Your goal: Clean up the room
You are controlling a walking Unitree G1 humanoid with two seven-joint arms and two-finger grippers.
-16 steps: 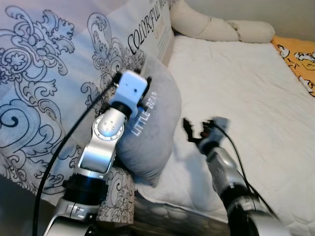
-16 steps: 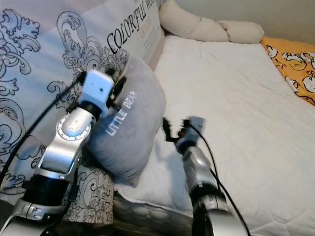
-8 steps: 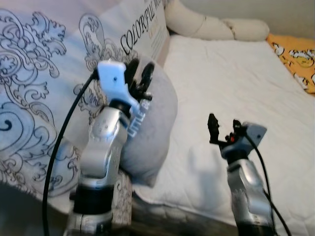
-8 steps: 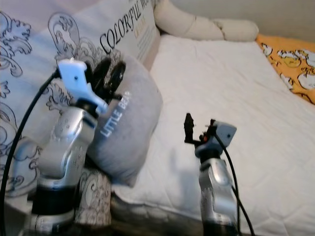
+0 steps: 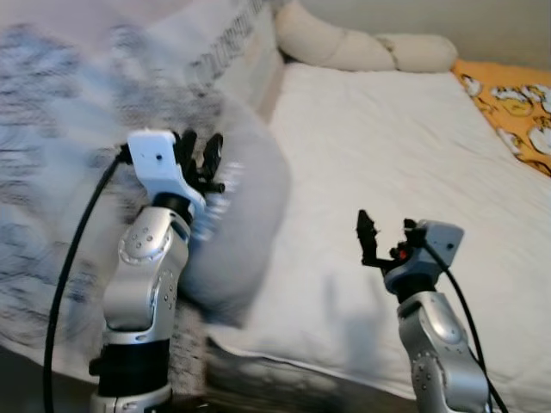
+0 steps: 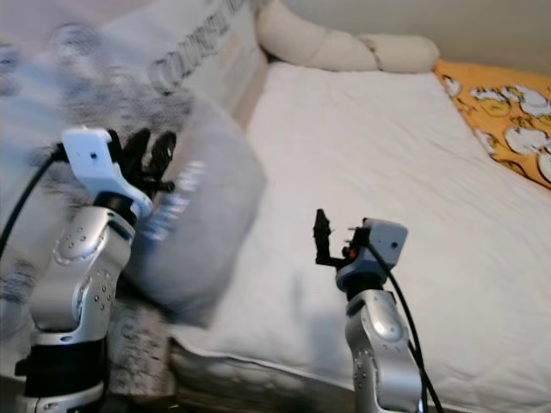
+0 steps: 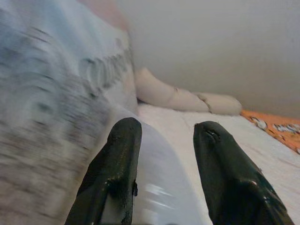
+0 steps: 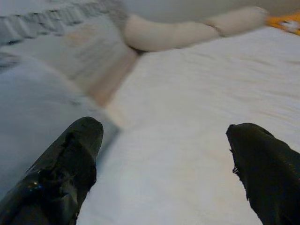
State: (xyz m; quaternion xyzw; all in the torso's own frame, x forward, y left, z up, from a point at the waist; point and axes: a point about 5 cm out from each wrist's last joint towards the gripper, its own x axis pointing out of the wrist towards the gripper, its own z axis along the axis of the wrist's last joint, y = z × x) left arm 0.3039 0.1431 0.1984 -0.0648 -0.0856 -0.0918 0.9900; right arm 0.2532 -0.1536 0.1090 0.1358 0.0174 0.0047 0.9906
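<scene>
Nearest the camera, the two silver arms rise from the foot of the bed (image 5: 405, 163). The right end effector (image 5: 383, 245) hangs well above the white mattress, its two black fingers (image 8: 65, 164) spread wide with nothing between them. The left end effector (image 5: 200, 159) is raised beside the grey pillow (image 5: 241, 215) at the bed's left edge; its fingers (image 7: 115, 168) stand a moderate gap apart — the pillow's pale surface shows between them in the left wrist view, but whether they touch it cannot be told through the blur.

The grey pillow leans tilted against a large patterned cushion (image 6: 103, 103) with dark scrollwork and printed lettering, too smeared to read. Beyond the pillow the white sheet runs bare toward the wall. At the far end lies a long cream bolster (image 6: 344, 47), curved along the head of the bed — and at the right edge an orange cloth with cartoon figures (image 6: 508, 116) lies on the mattress.
</scene>
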